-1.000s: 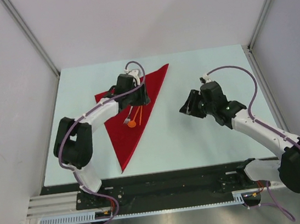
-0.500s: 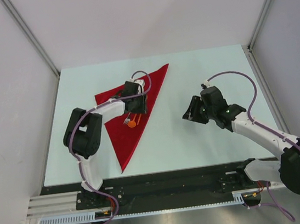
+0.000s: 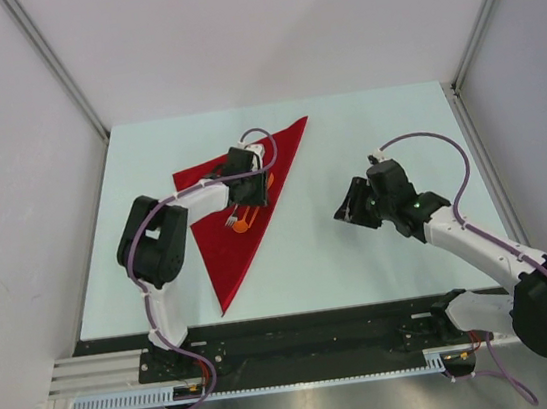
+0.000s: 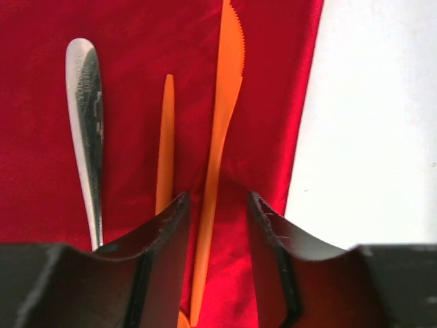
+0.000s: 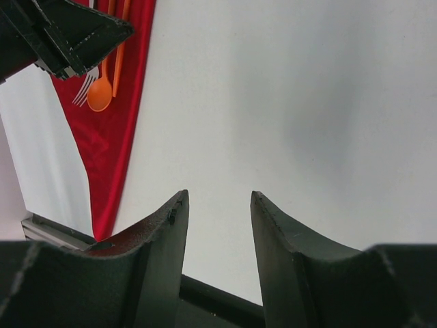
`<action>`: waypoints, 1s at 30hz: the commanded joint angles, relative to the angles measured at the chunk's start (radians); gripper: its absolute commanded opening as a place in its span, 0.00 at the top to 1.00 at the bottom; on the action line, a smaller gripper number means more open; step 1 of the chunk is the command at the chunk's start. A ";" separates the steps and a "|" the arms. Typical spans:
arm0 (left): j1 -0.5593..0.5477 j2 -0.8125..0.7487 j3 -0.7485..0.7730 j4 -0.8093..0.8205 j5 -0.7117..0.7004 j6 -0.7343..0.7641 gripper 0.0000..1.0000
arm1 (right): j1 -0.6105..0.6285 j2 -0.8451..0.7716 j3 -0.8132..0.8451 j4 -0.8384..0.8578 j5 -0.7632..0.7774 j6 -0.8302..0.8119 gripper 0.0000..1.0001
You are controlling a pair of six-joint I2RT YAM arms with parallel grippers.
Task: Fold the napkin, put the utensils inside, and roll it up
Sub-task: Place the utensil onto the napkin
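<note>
The red napkin (image 3: 228, 241) lies folded into a long triangle on the left half of the table. On it rest the utensils: an orange knife (image 4: 225, 102), an orange spoon (image 4: 166, 137) and a silvery fork (image 4: 85, 116), side by side. My left gripper (image 4: 217, 197) is low over them, open, its fingers either side of the knife's handle with a gap on both sides. From above, the left gripper (image 3: 250, 201) covers the utensils' handles. My right gripper (image 3: 347, 207) hovers open over bare table to the napkin's right, holding nothing (image 5: 218, 195).
The pale table (image 3: 365, 132) is fenced by grey walls and metal posts at the back corners. In the right wrist view the napkin (image 5: 102, 150), spoon (image 5: 100, 96) and the left arm's gripper (image 5: 61, 34) sit at the upper left.
The left arm has folded in and lowered its gripper onto the utensils, its jaws narrower than before but now opening around the knife. The right gripper has drifted slightly nearer.
</note>
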 commanded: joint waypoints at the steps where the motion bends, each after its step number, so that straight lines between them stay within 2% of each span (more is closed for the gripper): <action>1: -0.021 -0.061 -0.013 0.044 0.071 0.004 0.54 | -0.005 -0.004 0.011 0.025 0.015 -0.003 0.53; 4: -0.041 -0.140 0.010 0.026 0.090 0.004 0.47 | -0.007 0.046 0.068 0.029 0.018 -0.036 0.53; 8: -0.049 -0.273 0.079 -0.075 0.079 0.054 0.29 | -0.037 0.187 0.206 0.040 0.001 -0.122 0.52; 11: -0.049 -0.352 0.108 -0.163 0.009 0.108 0.19 | -0.097 0.321 0.319 0.081 -0.057 -0.153 0.52; 13: -0.041 -0.419 0.129 -0.241 -0.031 0.132 0.16 | -0.142 0.428 0.407 0.132 -0.114 -0.179 0.53; 15: -0.015 -0.452 0.172 -0.351 0.002 0.161 0.13 | -0.181 0.556 0.526 0.161 -0.184 -0.205 0.52; 17: 0.009 -0.450 0.202 -0.433 0.111 0.211 0.08 | -0.203 0.656 0.618 0.175 -0.251 -0.216 0.52; 18: 0.034 -0.467 0.183 -0.459 0.139 0.205 0.08 | -0.223 0.756 0.707 0.183 -0.273 -0.221 0.53; 19: 0.049 -0.492 0.150 -0.424 0.153 0.179 0.08 | -0.231 0.805 0.752 0.184 -0.290 -0.218 0.52; 21: 0.098 -0.553 0.037 -0.292 0.275 0.130 0.07 | -0.260 0.906 0.842 0.198 -0.351 -0.193 0.53; 23: 0.129 -0.567 -0.010 -0.235 0.317 0.102 0.07 | -0.278 1.041 0.965 0.232 -0.417 -0.167 0.53; 25: 0.167 -0.552 -0.002 -0.247 0.316 0.099 0.07 | -0.294 1.150 1.067 0.259 -0.451 -0.129 0.53; 28: 0.198 -0.533 0.031 -0.306 0.293 0.088 0.07 | -0.307 1.244 1.144 0.368 -0.474 -0.075 0.53; 30: 0.212 -0.538 0.016 -0.290 0.326 0.071 0.07 | -0.315 1.290 1.181 0.402 -0.482 -0.044 0.53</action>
